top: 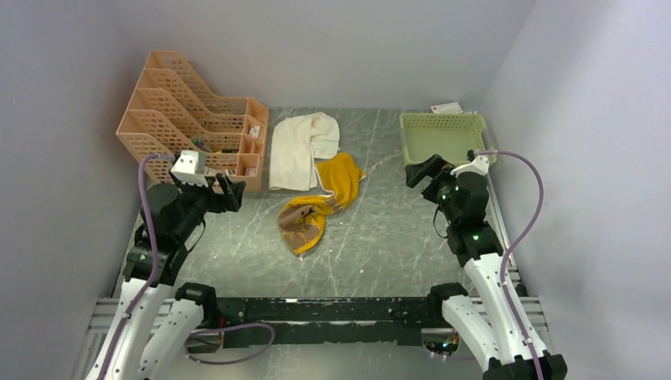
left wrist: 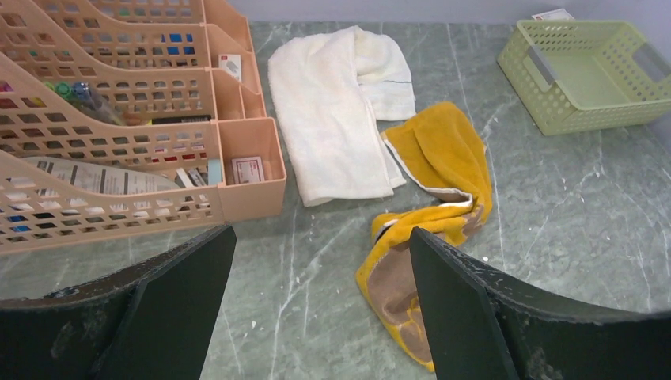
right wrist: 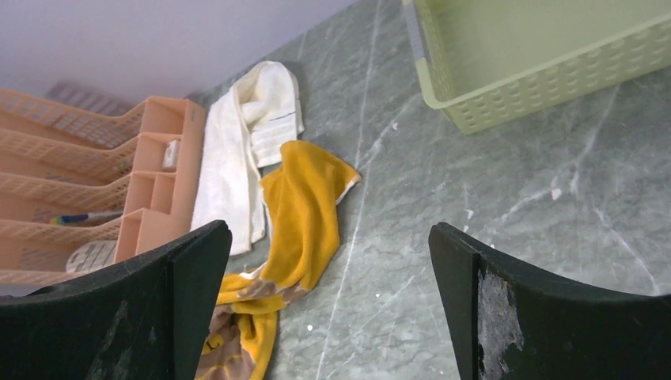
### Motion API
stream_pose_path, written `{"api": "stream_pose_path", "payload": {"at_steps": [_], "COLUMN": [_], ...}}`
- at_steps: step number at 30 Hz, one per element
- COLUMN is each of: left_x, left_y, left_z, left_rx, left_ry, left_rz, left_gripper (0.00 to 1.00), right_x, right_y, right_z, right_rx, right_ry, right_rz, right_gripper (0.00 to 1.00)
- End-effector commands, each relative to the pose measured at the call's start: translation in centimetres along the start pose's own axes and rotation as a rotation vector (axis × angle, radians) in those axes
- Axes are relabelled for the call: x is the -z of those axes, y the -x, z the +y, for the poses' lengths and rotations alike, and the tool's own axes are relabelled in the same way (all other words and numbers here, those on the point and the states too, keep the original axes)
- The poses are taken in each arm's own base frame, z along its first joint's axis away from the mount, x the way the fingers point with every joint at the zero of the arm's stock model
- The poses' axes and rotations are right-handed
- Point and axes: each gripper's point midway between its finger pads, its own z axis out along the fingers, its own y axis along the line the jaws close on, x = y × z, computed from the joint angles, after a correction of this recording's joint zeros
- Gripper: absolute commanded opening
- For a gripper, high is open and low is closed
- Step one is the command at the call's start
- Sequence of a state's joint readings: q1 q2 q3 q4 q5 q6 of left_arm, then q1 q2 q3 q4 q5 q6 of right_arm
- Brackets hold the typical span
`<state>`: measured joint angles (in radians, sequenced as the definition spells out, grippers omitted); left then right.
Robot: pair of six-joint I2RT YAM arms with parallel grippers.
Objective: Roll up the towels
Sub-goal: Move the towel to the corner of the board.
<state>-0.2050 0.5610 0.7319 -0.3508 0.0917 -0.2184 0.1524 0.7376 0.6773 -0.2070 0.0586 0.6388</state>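
Observation:
Two towels lie crumpled on the grey marble-look table. The cream-white towel [top: 297, 150] [left wrist: 332, 119] [right wrist: 229, 158] stretches along the orange organiser's right side. The mustard-yellow and brown towel [top: 320, 202] [left wrist: 435, 158] [right wrist: 301, 206] is bunched just in front of it, its top corner touching the white one. My left gripper [top: 227, 192] [left wrist: 320, 237] hovers open to the left of the yellow towel, holding nothing. My right gripper [top: 419, 170] [right wrist: 328, 233] hovers open to the right of the towels, near the basket's front corner, also holding nothing.
An orange tiered file organiser [top: 190, 119] [left wrist: 119, 119] [right wrist: 119, 158] with papers and pens stands at the back left. A pale green plastic basket [top: 443, 134] [left wrist: 585, 71] [right wrist: 538, 55] sits at the back right. Grey walls close in the table on three sides.

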Motion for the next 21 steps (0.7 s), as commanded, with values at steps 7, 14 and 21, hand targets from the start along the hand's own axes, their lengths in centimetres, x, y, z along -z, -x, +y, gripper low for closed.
{"api": "stream_pose_path", "payload": {"at_steps": [7, 14, 21], "left_x": [0.6, -0.6, -0.8], "left_y": [-1.2, -3.5, -4.3], "left_z": [-0.1, 0.0, 0.2], "left_rx": [0.038, 0.05, 0.051], "left_ry": [0.001, -0.002, 0.001], "left_rz": [0.028, 0.143, 0.168], "left_gripper": [0.94, 0.94, 0.94], "right_x": [-2.5, -8.3, -18.6], "right_y": [-2.3, -4.9, -9.8], "right_z": [5.0, 10.2, 16.5], "right_rx": [0.16, 0.513, 0.681], "right_ry": [0.247, 0.107, 0.18], "right_rz": [0.045, 0.092, 0.217], "right_gripper": [1.0, 1.0, 1.0]}}
